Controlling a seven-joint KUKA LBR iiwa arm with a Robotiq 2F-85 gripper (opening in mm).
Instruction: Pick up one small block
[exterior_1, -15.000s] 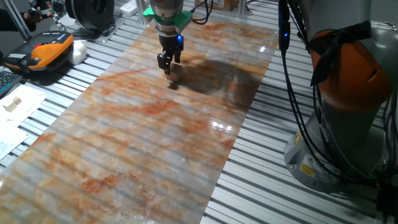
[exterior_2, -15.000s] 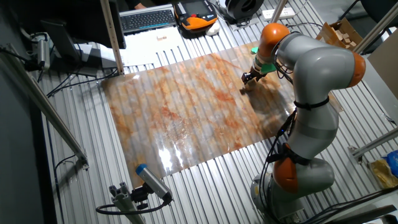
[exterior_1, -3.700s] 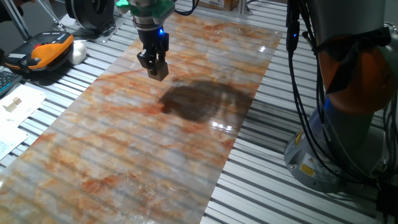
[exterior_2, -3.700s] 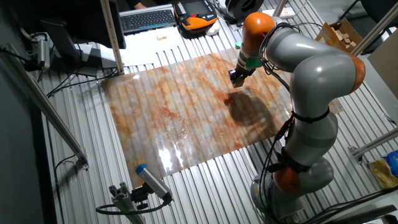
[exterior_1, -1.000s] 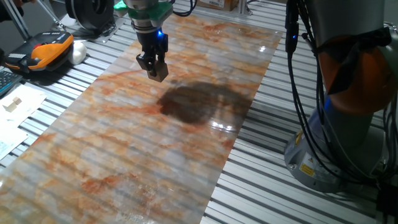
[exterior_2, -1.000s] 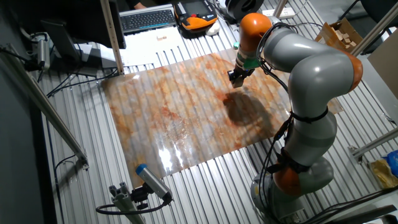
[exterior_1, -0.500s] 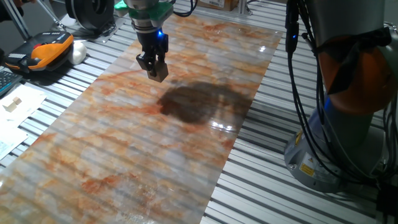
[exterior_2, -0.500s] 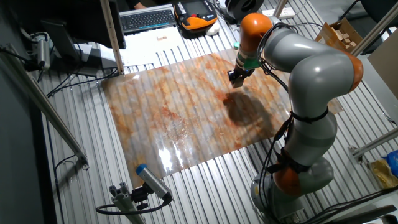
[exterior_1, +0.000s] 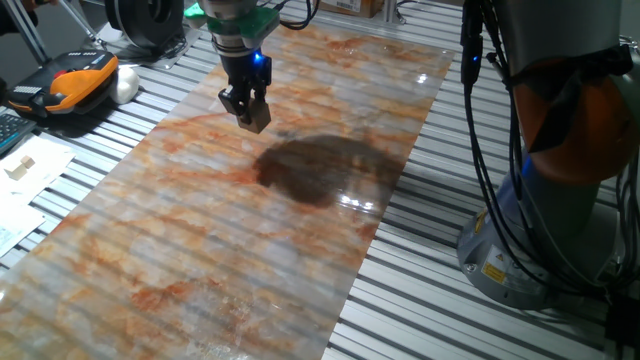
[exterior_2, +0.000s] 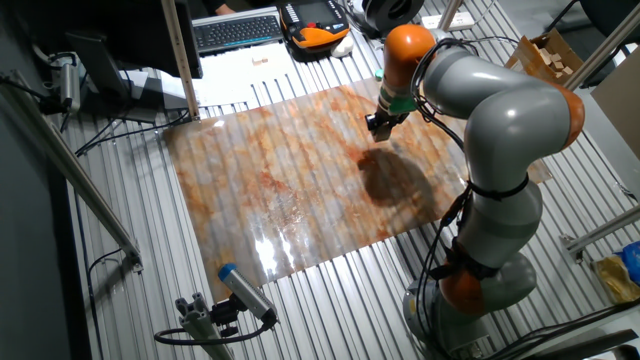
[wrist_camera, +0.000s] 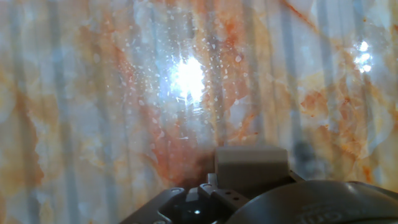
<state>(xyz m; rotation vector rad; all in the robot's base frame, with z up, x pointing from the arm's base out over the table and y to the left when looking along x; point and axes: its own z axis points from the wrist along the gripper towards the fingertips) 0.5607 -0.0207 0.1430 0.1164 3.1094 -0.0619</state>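
Gripper, upper left of frame, hangs above the marbled sheet with fingers closed on the small block, gripping it clear, apparently for lifting.

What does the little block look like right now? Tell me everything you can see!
The block is a tiny plain cube that looks like light wood, with no marks showing. The gripper is shut on it, with dark fingers pressing its sides, so only part of it peeks out. It hangs in the air above the orange-and-grey marbled mat, not touching it. In the hand view it shows as a pale, blurry square face.
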